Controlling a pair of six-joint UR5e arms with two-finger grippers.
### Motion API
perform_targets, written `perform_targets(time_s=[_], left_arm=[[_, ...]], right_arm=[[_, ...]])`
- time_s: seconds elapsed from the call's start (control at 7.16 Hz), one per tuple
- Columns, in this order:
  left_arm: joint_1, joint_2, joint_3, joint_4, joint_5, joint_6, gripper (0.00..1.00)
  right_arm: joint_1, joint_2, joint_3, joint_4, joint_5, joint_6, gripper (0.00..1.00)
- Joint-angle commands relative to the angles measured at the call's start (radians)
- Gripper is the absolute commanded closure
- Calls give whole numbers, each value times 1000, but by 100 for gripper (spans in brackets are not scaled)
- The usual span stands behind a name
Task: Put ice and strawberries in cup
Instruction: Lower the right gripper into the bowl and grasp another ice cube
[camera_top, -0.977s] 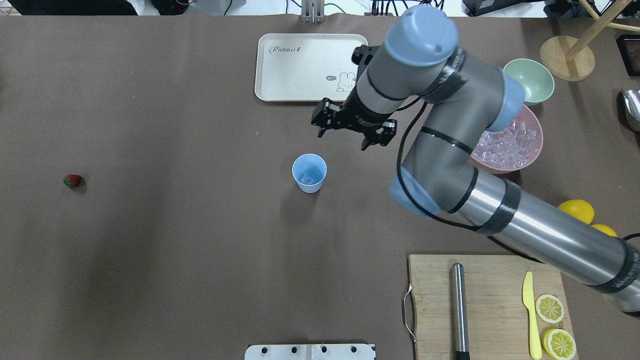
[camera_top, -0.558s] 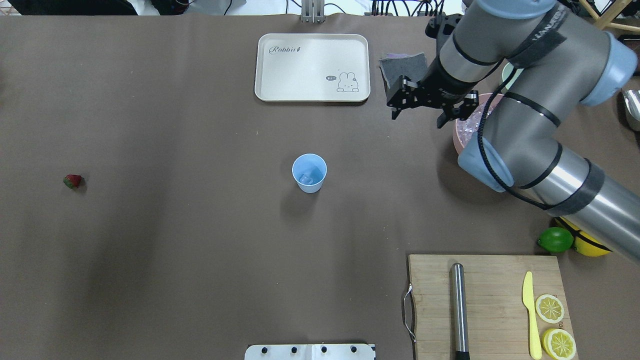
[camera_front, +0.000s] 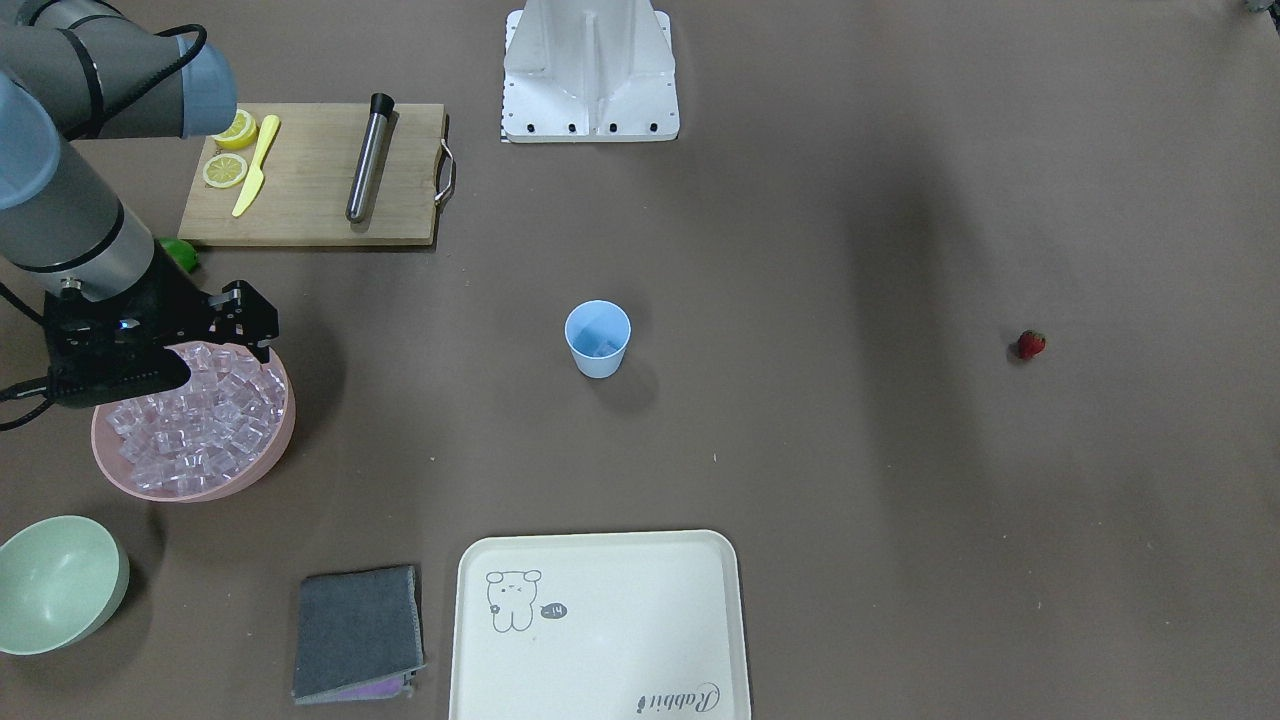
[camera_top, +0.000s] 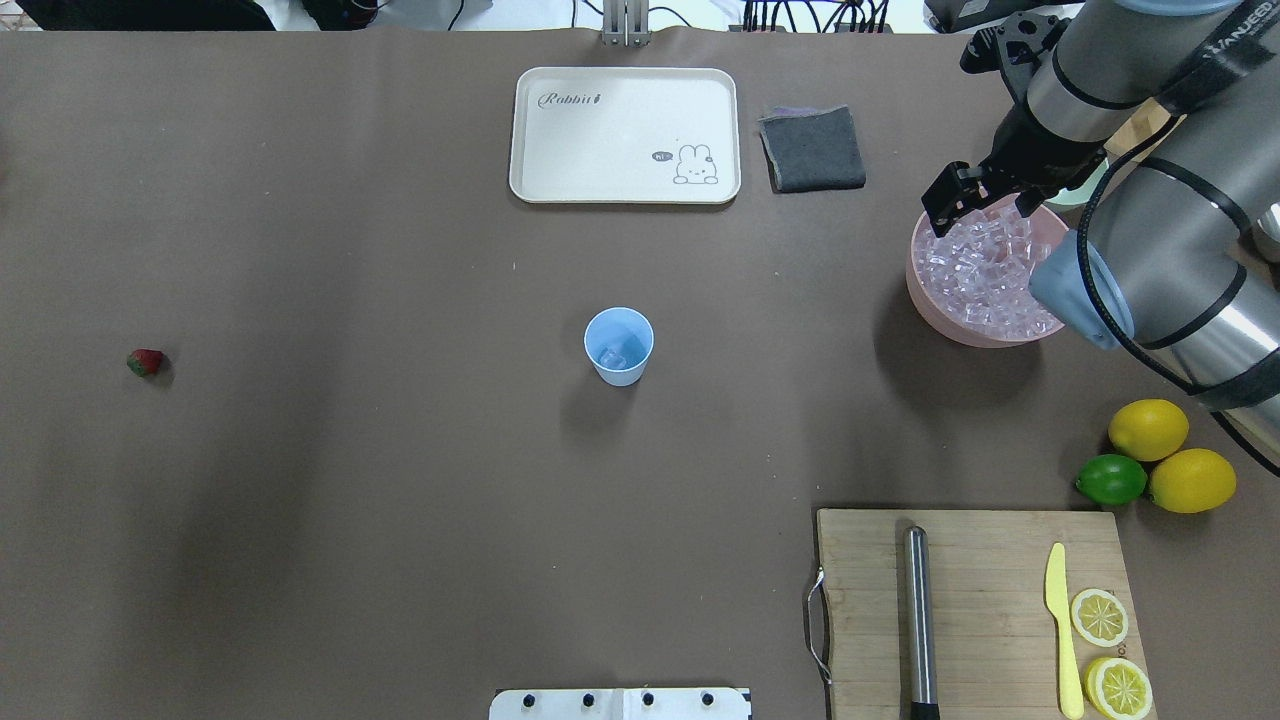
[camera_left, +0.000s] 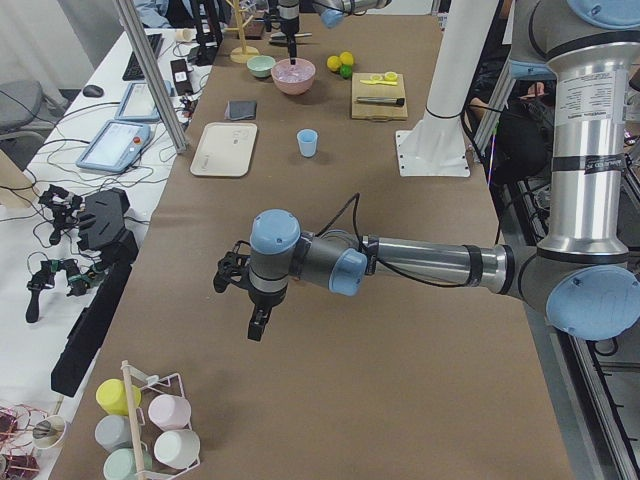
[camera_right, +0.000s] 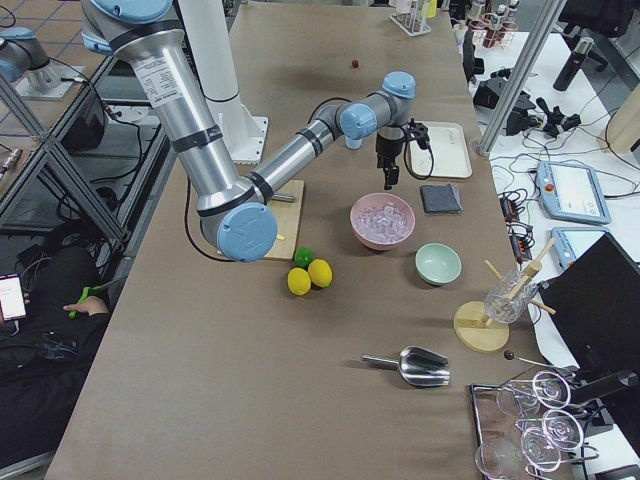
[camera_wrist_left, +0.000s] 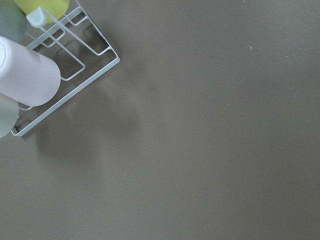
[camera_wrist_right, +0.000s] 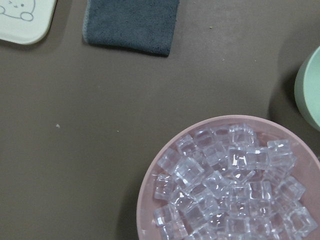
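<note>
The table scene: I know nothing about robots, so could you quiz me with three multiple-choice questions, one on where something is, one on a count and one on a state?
1. Where is the strawberry?
A) in the cup
B) on the tray
C) alone on the bare table

2. How many whole lemons sit by the lime?
A) two
B) one
C) four

3. What state is the cup in?
A) empty
B) upright with ice inside
C) tipped over

Answers:
1. C, the strawberry lies by itself, far from the cup.
2. A, two yellow ones sit next to the lime.
3. B, clear cubes show inside the standing cup.
</note>
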Motion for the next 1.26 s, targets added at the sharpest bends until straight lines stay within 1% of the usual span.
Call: perform_targets(time_s=[0.0,0.14,0.28,0.56,1.12], left_arm=[[0,6,-3,-1,0,0,2],[0,6,-2,-1,0,0,2],[0,6,0,-1,0,0,2],[0,3,1,-1,0,0,2],[0,-2,1,-1,0,0,2]], right_arm=[[6,-9,-85,120,-3,-56,1],[6,-19,-127,189,-3,-56,1],[5,-20,-147,201,-1,-57,1],[3,-24,-161,199,4,-109,1],[-18,-27,-202,201,-1,-126,1]])
